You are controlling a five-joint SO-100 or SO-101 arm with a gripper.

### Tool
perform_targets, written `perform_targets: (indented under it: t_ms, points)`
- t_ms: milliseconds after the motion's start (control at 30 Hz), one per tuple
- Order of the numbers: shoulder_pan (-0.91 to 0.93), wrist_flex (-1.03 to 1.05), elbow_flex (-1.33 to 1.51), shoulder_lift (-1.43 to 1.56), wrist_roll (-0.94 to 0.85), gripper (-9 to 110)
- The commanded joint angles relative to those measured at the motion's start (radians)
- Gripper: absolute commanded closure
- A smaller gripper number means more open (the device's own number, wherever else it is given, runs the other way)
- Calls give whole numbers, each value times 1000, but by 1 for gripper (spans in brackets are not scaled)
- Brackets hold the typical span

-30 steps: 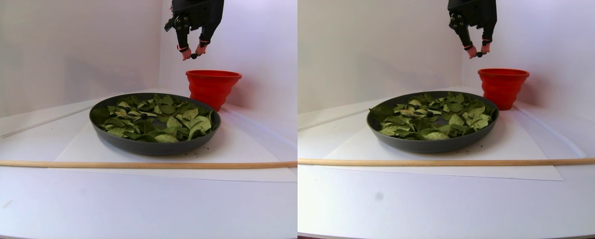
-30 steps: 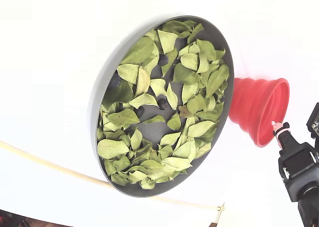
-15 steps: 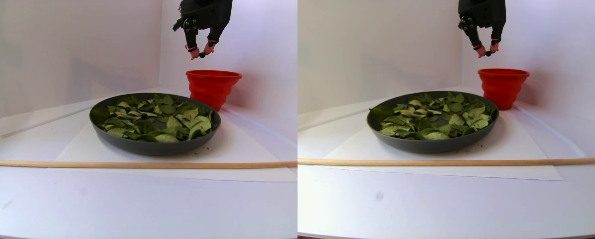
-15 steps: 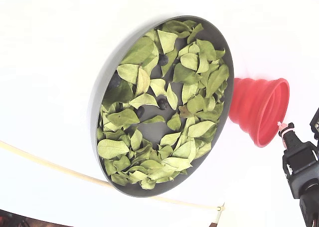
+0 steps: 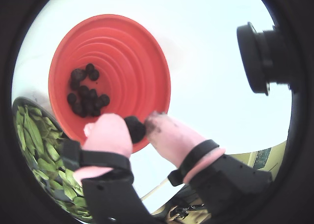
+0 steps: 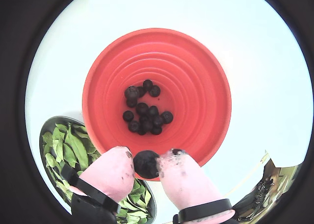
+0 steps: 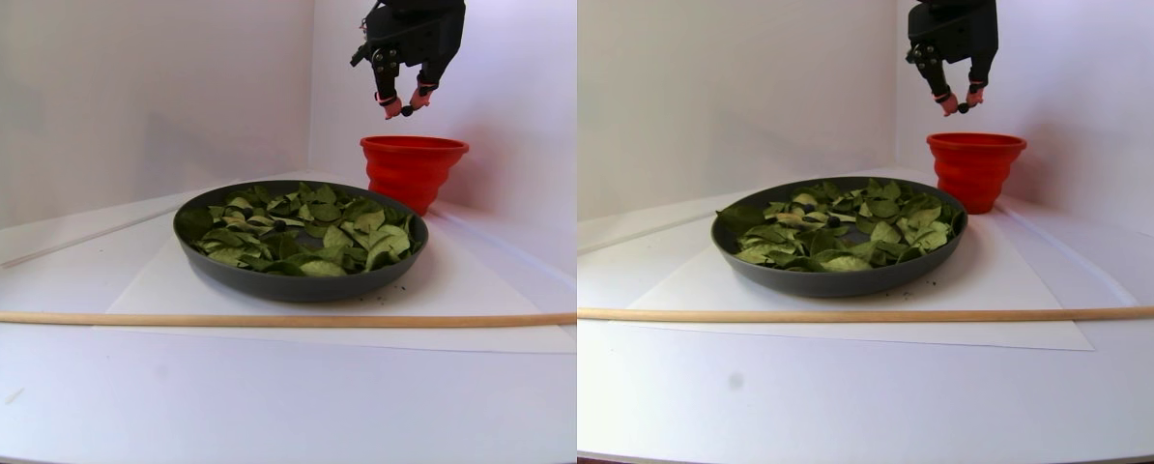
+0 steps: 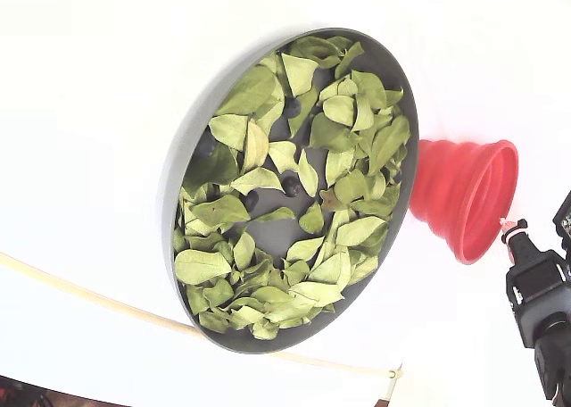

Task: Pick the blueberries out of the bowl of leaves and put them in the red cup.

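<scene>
My gripper [image 6: 147, 164] is shut on a blueberry [image 5: 136, 128], pinched between its pink fingertips [image 5: 110, 133]. In the stereo pair view the gripper [image 7: 406, 108] hangs a short way above the red cup [image 7: 413, 169], over its left part. Both wrist views put the held berry over the cup's near rim. Several blueberries [image 6: 144, 111] lie in the bottom of the red cup [image 6: 196, 86]. The dark grey bowl [image 8: 169, 202] beside the cup is full of green leaves [image 8: 339, 112], with a few blueberries [image 8: 292, 186] showing among them.
A thin wooden stick [image 7: 248, 318] lies across the table in front of the bowl. The bowl stands on a white sheet [image 7: 442, 290]. White walls meet in a corner just behind the cup. A black camera [image 5: 262, 57] sticks out beside the gripper.
The gripper has carried the blueberry a little to the right, still above the cup's left part. Bowl, leaves and cup have not moved.
</scene>
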Motion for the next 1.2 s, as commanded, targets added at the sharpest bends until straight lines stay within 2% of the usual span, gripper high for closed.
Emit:
perform_targets:
  t_ms: [0, 333, 533, 1167]
  points:
    - [43, -21, -95, 17, -5, 93]
    - [58, -52, -132, -34, -21, 91]
    - [52, -49, -121, -17, -9, 83]
    - [-5, 54, -51, 109, 28, 85]
